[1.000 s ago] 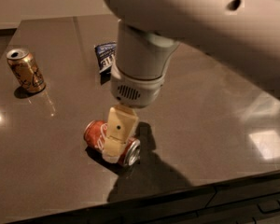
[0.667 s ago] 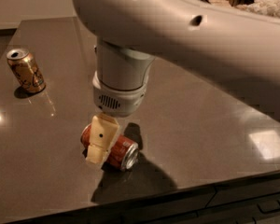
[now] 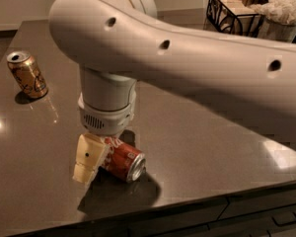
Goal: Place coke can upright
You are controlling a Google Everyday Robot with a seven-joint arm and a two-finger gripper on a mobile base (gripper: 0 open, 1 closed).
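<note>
**Item:** coke can [image 3: 124,162]. Red, lying on its side at lower centre-left of the frame, silver end facing lower right, resting on the worktop [image 3: 217,147].

**End effector** [image 3: 91,158]: directly over the can's left part and touching it. Whether it is clamped on the can or merely set around it cannot be told.

**Step in hand (judged):** securing the grasp; the can is not yet upright.

**Next move calls for:** a firm hold, a lift clear of the surface, a wrist rotation to bring the silver end down, then release.

**Also present:** gold-brown can [image 3: 27,75], upper left, well apart.
</note>
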